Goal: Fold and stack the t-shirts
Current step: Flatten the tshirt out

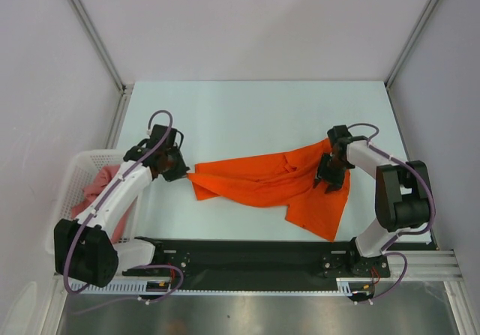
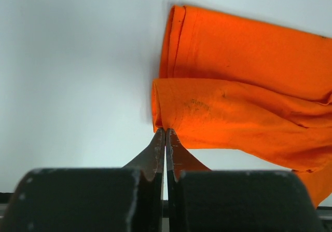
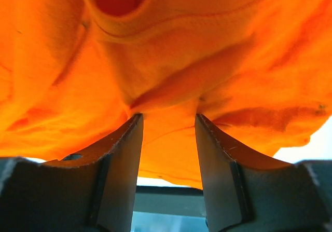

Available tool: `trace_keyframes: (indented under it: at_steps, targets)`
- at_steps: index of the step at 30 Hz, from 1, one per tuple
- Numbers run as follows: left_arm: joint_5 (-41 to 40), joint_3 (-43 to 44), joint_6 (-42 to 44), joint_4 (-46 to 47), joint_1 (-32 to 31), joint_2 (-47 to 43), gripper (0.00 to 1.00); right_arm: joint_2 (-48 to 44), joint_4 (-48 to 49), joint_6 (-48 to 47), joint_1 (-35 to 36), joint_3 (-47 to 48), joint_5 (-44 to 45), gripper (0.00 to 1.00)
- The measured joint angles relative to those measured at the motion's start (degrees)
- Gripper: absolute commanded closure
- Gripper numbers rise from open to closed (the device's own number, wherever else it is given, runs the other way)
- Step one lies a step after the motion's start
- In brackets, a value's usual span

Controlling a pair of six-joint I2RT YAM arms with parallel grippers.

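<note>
One bright-orange soft cloth t-shirt (image 1: 262, 181) | left gripper (image 2: 165, 132) pinched on its hem, nine o'clock | right gripper (image 3: 168, 119) astride a fold, three o'clock — grip unclear | limp, light — hold hems.

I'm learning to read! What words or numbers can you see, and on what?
None can be read.
The bright orange cloth t-shirt has a faint dark mark in the left wrist view, too blurred to read.
The white plastic lattice basket and pale table show no writing.
</note>
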Motion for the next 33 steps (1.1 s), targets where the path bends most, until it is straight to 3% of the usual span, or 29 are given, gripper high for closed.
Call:
trace_keyframes:
  at_steps: [7, 13, 19, 28, 33]
  targets:
    - [-0.09, 1.49, 0.35, -0.13, 3.50, -0.46, 1.00, 5.18, -0.04, 0.98, 2.23, 4.02, 0.72, 0.51]
    - [-0.42, 10.97, 1.79, 0.24, 7.39, 4.07, 1.00, 14.27, -1.84, 0.55, 5.33, 16.09, 0.31, 0.51]
    - [-2.60, 15.10, 4.09, 0.83, 8.46, 5.70, 1.00, 14.88, -0.76, -1.27, 6.12, 22.56, 0.66, 0.43]
    - [0.31, 11.82, 4.98, 2.99, 8.81, 7.10, 1.00, -16.31, -7.15, -0.17, 0.46, -2.43, -0.24, 0.47]
    - [1.53, 11.30, 4.98, 3.21, 8.81, 7.34, 1.00, -18.45, -7.39, 2.16, 0.72, -13.14, -3.06, 0.53]
